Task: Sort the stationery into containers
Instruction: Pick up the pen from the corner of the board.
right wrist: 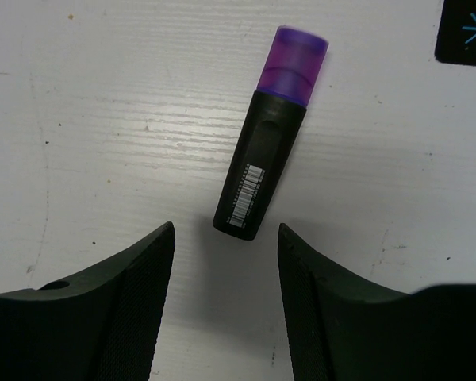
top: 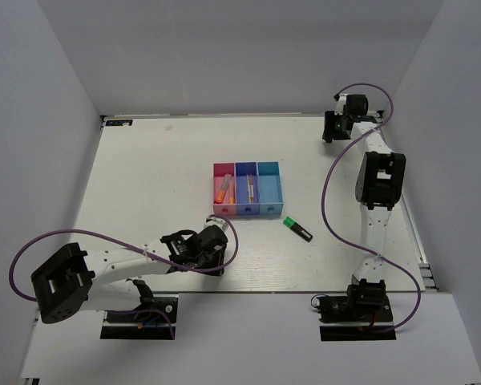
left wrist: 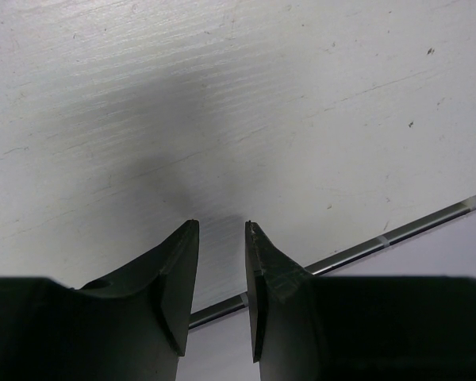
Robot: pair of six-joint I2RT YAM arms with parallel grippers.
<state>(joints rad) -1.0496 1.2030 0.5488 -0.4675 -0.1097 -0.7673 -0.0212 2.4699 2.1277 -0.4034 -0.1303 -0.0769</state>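
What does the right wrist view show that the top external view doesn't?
Right wrist only: a purple-black highlighter lying flat on the table, just ahead of the open right gripper, not gripped; a dark sticker in the corner. Top external only: the three joined containers, pink-red and dark blue holding items, light blue apparently empty, plus a green-black highlighter loose to their right. Both: the white table and the right gripper, out at the far right corner.

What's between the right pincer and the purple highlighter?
Nothing visible. The highlighter lies flat on the table, its black end at the mouth of the open right pincer, with no other item between them.
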